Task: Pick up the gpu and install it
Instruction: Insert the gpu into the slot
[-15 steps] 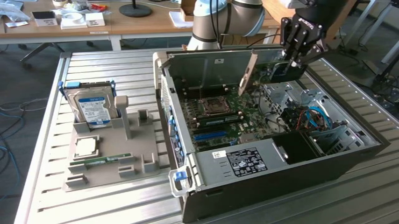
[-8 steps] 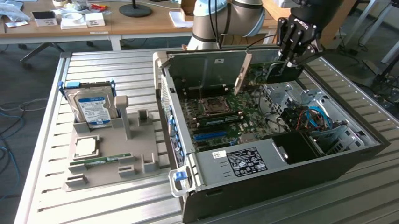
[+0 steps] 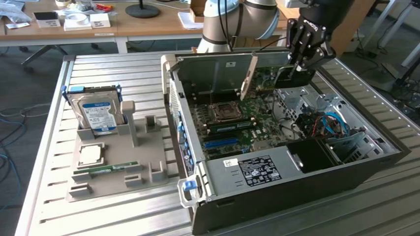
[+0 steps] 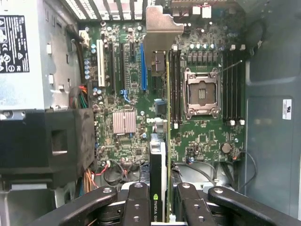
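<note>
Gripping the gpu (image 4: 158,155) edge-on in the narrowed pincer (image 4: 162,197), just above the motherboard (image 4: 127,89). Could seat crooked, scrape neighbouring parts or snag the case wall (image 4: 268,141) if lowered tilted or off-line

Landmark: slatted metal workbench (image 3: 118,73). Behind it, long wooden desk (image 3: 144,25) with white frame. On desk: white boxes (image 3: 77,20), round black stand base (image 3: 142,11). Dark grey floor (image 3: 26,83) beside bench on exterior view's left, loose cables (image 3: 16,114) lying there. Light even, soft.
</note>
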